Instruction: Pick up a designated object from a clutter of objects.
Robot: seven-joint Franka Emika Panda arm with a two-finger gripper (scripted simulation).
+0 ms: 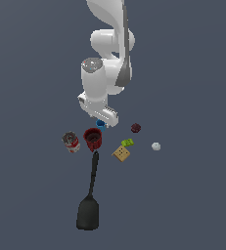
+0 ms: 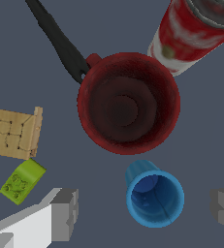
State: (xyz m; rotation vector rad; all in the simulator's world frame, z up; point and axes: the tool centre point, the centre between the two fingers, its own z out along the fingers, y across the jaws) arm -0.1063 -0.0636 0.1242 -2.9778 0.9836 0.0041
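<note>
The small bright-blue cup (image 2: 154,198) stands upright, its hollow centre showing in the wrist view. It lies between my two fingers (image 2: 64,213), with a gap on each side. My gripper (image 2: 145,213) is open and empty, directly above the cup. In the exterior view the cup (image 1: 101,123) peeks out under the white hand, and the gripper (image 1: 102,122) hangs just over it. The dark-red mug (image 2: 128,102) stands right beside the cup, and the red-and-white can (image 2: 191,31) is just beyond the mug.
A long black spatula (image 1: 90,195) reaches from the mug (image 1: 92,138) toward the front. The can (image 1: 71,142) stands on the exterior view's left. The tan dotted block (image 1: 121,153), green bit (image 1: 127,142), maroon lump (image 1: 136,128) and white ball (image 1: 156,146) lie on the right.
</note>
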